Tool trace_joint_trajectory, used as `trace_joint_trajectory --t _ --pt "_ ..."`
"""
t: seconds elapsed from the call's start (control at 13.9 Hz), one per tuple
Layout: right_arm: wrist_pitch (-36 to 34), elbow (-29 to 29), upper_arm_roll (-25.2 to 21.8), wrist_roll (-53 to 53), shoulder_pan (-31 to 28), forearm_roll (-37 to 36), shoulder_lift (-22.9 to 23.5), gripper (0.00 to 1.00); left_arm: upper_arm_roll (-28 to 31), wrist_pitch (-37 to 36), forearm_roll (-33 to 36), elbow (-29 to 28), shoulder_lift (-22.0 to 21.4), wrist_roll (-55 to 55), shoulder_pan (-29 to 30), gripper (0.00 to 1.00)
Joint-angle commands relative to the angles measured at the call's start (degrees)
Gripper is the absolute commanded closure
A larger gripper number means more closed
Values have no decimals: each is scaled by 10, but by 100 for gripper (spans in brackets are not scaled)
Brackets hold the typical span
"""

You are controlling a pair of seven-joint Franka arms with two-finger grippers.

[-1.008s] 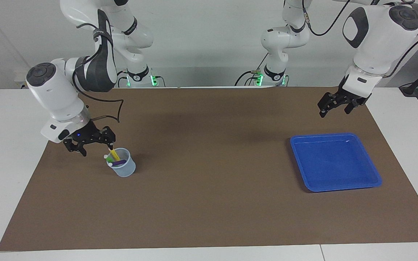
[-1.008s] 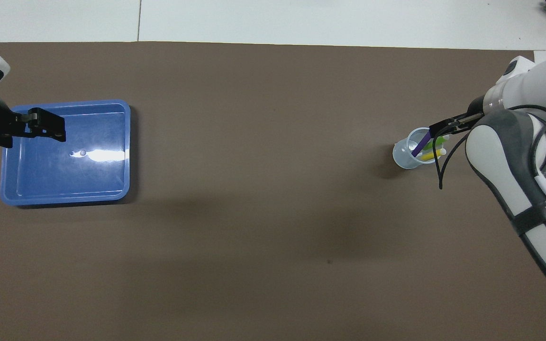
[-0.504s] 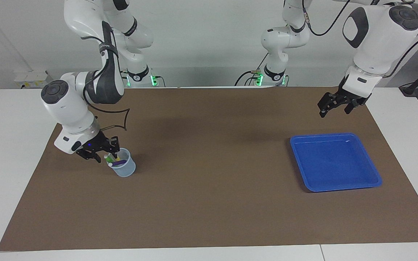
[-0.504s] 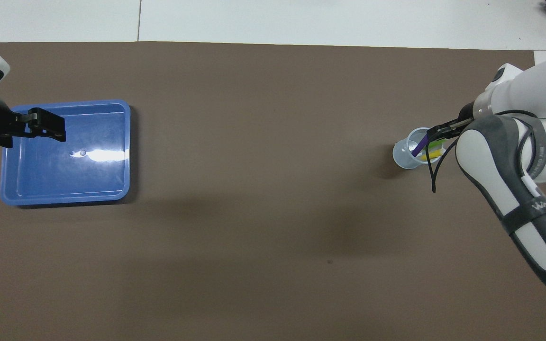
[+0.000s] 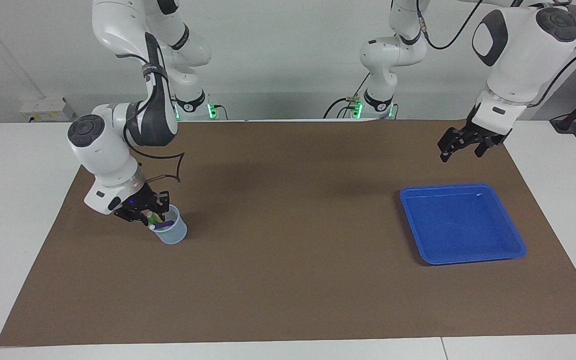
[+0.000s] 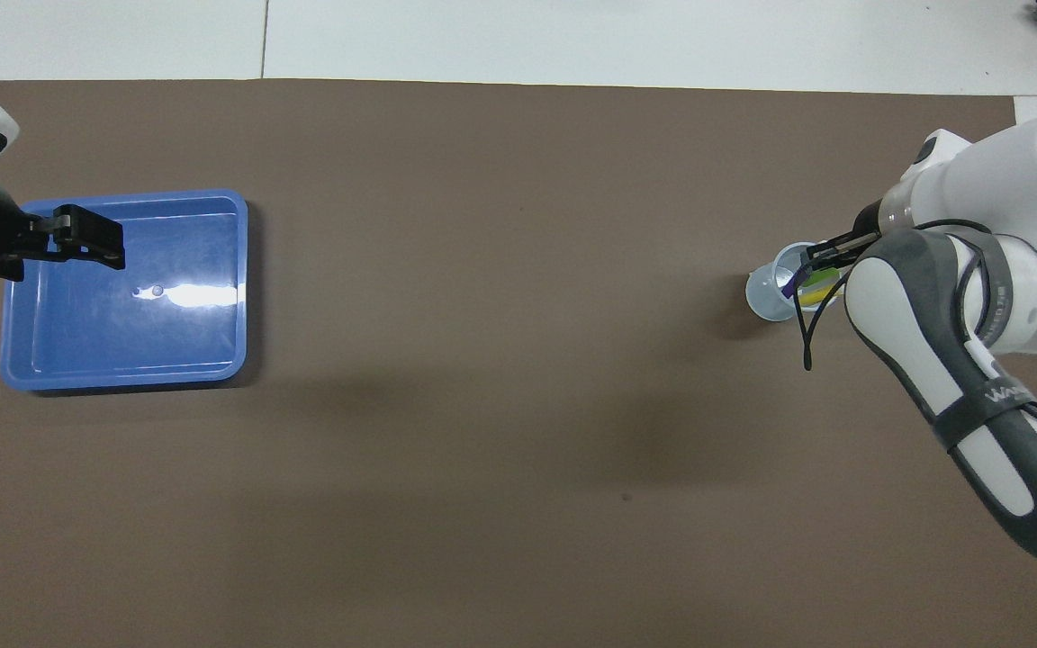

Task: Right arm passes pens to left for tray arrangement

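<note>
The pens stand in a small translucent cup (image 5: pixel 173 233) toward the right arm's end of the table: purple (image 5: pixel 164 224), green (image 5: pixel 156 218), and yellow, which is mostly hidden. My right gripper (image 5: pixel 147 215), with its blue light, is open and down at the pens' upper ends, at the cup's rim. In the overhead view the right gripper (image 6: pixel 829 252) covers the pens' tops; the purple pen (image 6: pixel 791 285) and the cup (image 6: pixel 763 299) show. The blue tray (image 5: pixel 468 252) lies toward the left arm's end. My left gripper (image 5: pixel 463 146) is open and empty, and waits in the air over the tray.
A brown mat (image 5: pixel 288 280) covers the table between the cup and the tray. White tabletop borders it on three sides. The right arm's black cable (image 5: pixel 168 165) hangs in a loop over the mat near the cup.
My right gripper has come down and moved in onto the pens' tops at the cup. The cup, tray and left arm have not moved.
</note>
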Motion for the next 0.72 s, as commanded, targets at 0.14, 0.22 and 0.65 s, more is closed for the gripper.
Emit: trace_joint_trajectory --t 0.14,0.22,0.65 --pt "15 -11 3 -13 -4 -1 -3 60 4 4 -8 -18 -18 -1 -1 0" --pt "16 -11 2 -13 -4 -1 -3 61 4 4 -8 -18 -18 -1 -1 0" --pt "27 -9 2 -13 -4 -1 -2 67 4 4 -8 -18 -18 -1 -1 0"
